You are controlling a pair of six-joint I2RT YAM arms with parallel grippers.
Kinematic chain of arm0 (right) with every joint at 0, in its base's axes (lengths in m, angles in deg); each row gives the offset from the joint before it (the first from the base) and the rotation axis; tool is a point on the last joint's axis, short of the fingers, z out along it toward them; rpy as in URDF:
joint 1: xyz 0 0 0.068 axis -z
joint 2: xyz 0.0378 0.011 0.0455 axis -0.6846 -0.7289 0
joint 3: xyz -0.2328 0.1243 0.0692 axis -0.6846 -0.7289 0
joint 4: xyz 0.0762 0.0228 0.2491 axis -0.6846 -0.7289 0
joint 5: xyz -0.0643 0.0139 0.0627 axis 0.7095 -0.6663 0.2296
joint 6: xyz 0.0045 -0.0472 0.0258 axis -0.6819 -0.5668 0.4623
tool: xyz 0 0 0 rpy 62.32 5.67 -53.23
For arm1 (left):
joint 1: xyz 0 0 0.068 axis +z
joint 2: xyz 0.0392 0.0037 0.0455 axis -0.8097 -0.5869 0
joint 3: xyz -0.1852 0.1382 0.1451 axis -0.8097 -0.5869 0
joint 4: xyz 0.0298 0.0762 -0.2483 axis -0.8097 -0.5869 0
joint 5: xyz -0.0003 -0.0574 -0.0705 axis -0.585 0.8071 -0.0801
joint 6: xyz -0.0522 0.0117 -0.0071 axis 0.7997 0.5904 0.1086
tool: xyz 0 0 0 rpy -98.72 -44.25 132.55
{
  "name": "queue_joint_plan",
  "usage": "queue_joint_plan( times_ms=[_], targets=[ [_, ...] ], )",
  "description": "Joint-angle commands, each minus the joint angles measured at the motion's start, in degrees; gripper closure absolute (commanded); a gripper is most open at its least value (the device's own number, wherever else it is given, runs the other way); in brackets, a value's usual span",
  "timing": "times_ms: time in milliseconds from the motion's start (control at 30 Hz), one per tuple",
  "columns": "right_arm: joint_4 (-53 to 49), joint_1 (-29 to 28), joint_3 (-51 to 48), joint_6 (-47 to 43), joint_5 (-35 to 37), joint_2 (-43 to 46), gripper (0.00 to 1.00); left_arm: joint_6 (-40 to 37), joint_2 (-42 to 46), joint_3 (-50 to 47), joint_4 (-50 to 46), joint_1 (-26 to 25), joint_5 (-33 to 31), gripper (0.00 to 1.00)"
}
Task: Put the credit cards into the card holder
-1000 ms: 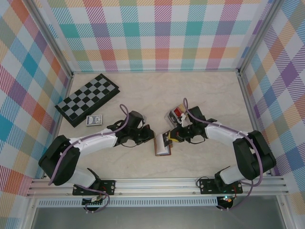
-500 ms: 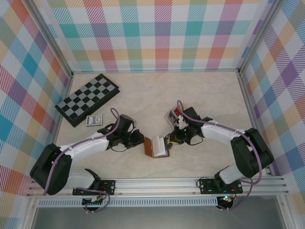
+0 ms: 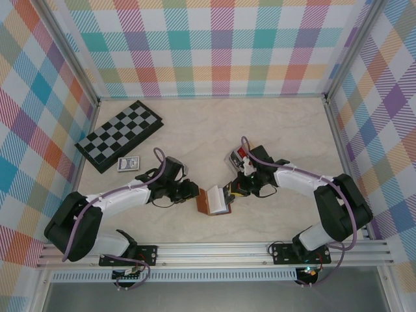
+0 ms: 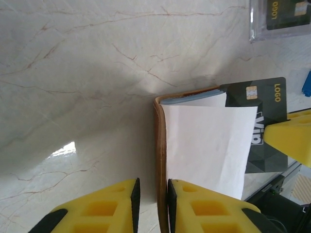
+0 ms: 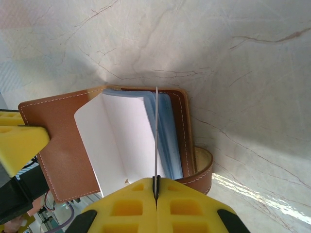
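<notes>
Right gripper point(image 5: 156, 194) was closed flat on the black card point(image 4: 272, 111). The card was held edge-on and ran straight ahead from the fingertips into the card holder point(image 5: 58, 141), between a white leaf point(image 5: 121, 141) and the blue sleeves point(image 5: 167, 131). Left gripper point(image 4: 153, 196) stood narrowly parted with the edge of the holder's leather cover in the gap. A sliver of table showed on one side of that edge, so it was judged not to be clamping. Risk noted: with the cover unsecured, a push on the card could slide the holder along the table or fold it shut rather than seat the card. The card could also lodge between loose leaves instead of entering a sleeve. Far beyond the left fingertips, a clear tray point(image 4: 251, 24) held other credit cards point(image 4: 286, 12); a displaced holder would complicate loading them.
</notes>
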Motion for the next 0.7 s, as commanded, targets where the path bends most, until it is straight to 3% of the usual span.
queue_joint_plan(
  times_ms=[0,167,667],
  targets=[
    [-3.4,-0.5,1.9,-2.0,2.0,1.1,0.97,-1.4,-1.3,-0.5,1.5,0.4,2.4,0.85],
    [-7.8,-0.5,2.2,-4.5,8.1,3.8,0.97,-0.5,-2.9,0.3,4.0,0.4,1.6,0.99],
    [-5.0,-0.5,-0.1,-6.1,6.8,3.9,0.97,2.8,-9.3,2.1,10.4,-0.4,2.0,1.00]
  ],
)
